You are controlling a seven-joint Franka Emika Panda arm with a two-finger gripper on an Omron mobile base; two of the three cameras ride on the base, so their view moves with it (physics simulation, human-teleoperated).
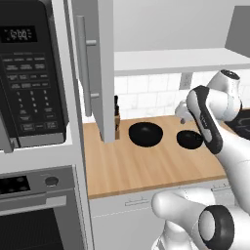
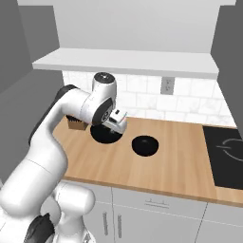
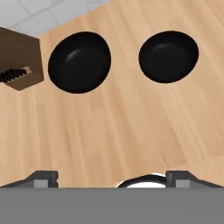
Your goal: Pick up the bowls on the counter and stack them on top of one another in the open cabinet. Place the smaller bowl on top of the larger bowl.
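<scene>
Right base view: larger bowl (image 2: 105,135) half behind gripper (image 2: 117,124).

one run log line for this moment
phase: approach | gripper: open, empty | larger bowl, smaller bowl: on counter, apart | cabinet: open

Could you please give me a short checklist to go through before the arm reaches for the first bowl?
1. Claw open and holding nothing: ok.
2. Larger bowl on the counter, uncovered: ok.
3. Smaller bowl stands apart from it: ok.
4. Cabinet door open, shelf reachable: ok.
5. Knife block close beside the larger bowl, clearance: cannot tell.
</scene>
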